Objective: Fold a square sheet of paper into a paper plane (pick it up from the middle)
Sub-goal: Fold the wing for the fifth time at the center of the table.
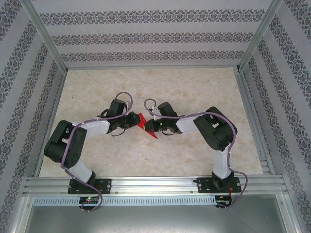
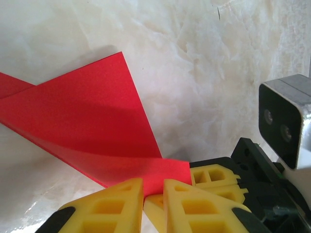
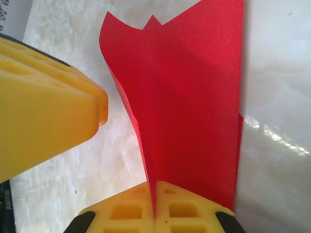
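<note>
The red square sheet of paper [image 1: 142, 121] is folded into a pointed, paper-plane-like shape and held above the table's middle between both grippers. My right gripper [image 3: 156, 183] is shut on the paper's [image 3: 194, 97] lower fold, and the flaps rise from its yellow fingers. My left gripper [image 2: 153, 182] stands a narrow gap apart, with an edge of the paper [image 2: 97, 111] just beyond its fingertips. The right gripper's fingers [image 2: 214, 175] lie just beyond that edge. One left finger [image 3: 48, 97] looms at the left of the right wrist view. In the top view the left gripper [image 1: 135, 120] and right gripper [image 1: 151, 125] meet.
The marble-patterned tabletop [image 1: 194, 87] lies under both arms. Aluminium frame rails [image 1: 146, 184] run along the near edge and patterned walls [image 1: 146, 34] close in the back and sides. The right wrist camera housing [image 2: 284, 121] sits close to the left fingers.
</note>
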### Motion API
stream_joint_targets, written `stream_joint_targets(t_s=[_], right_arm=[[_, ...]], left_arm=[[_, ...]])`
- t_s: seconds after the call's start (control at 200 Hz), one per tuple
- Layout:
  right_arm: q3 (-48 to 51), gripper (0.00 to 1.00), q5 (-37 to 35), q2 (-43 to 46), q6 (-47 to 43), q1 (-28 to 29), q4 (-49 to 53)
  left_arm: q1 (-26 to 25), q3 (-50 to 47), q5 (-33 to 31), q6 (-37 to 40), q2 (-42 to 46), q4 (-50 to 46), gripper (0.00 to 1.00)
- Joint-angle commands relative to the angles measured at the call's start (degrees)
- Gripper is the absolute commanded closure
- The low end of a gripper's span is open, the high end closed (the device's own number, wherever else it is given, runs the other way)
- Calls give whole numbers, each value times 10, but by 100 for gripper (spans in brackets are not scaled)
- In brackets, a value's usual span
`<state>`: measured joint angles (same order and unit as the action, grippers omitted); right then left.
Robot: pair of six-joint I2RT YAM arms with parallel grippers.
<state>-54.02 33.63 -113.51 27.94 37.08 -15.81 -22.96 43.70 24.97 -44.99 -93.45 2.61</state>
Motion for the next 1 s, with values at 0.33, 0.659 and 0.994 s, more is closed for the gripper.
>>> stream_joint_targets(t_s=[0.33,0.659,0.994], right_arm=[[-17,100,52,-37,45,-19,-28],[-35,100,45,-48,25,-19,24],[-43,99,37,-46,14,-19,52]], left_arm=[[-5,-7,18,17,-30,49,82],[-5,4,35,20,-60,64,82],[-5,10,15,26,-77,53,83]])
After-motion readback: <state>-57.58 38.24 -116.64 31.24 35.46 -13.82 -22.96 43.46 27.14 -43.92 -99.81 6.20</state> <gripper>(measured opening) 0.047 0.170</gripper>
